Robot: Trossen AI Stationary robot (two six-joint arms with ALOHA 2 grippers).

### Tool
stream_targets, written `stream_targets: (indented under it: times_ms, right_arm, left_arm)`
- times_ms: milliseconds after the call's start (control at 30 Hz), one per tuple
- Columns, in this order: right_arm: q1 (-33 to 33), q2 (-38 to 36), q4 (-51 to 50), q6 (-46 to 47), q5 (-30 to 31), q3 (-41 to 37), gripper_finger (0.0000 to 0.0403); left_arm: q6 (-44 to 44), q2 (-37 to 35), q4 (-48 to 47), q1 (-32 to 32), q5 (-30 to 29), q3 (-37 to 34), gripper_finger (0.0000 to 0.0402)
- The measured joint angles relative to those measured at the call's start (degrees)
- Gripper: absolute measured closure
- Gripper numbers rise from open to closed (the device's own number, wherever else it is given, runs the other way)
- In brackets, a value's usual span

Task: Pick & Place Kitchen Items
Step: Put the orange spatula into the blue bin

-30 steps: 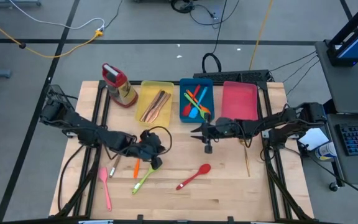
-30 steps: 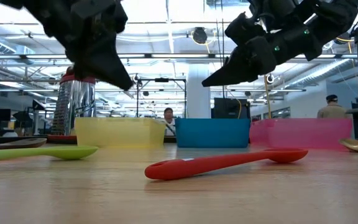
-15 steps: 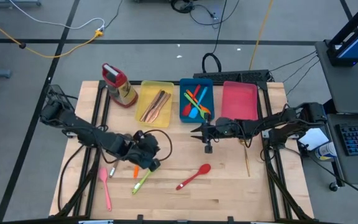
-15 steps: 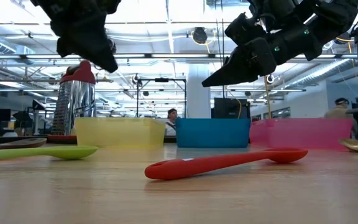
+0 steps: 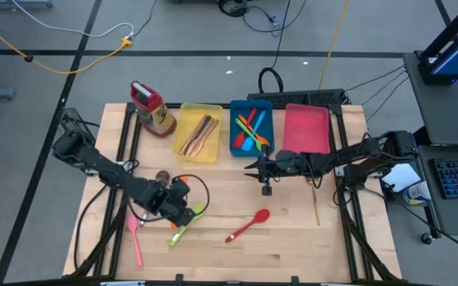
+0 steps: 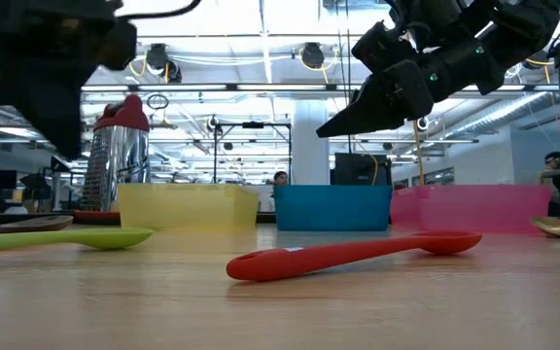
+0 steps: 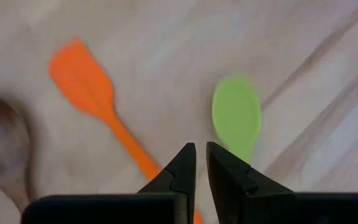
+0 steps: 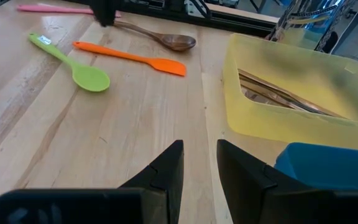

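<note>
Left claw, fingers nearly closed and empty, above orange spatula handle; green spoon just right, both lengthwise ahead. Right claw far, slightly open, empty.

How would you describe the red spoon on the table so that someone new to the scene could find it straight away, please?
Start from the wooden table and look at its open front half, in front of the blue tray. The red spoon lies there by itself, flat and slanted, right of the green spoon. It is the only red utensil lying loose on the wood, apart from the cluster near the left gripper.
</note>
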Motion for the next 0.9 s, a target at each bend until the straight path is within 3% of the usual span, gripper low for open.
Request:
stream_targets:
  times_ms: [400,900]
  right_arm:
    - [0.00,0.00,-0.37,1.93,-0.01,0.00,0.0314]
    - [0.00,0.00,-0.33,1.93,0.00,0.00,0.0314]
  left_arm:
    - [-9.11,11.93,0.46,-2.04,17.21,-0.09,0.0360]
    - [-12.30,13.13,-1.57,-2.04,22.81,1.42,0.0360]
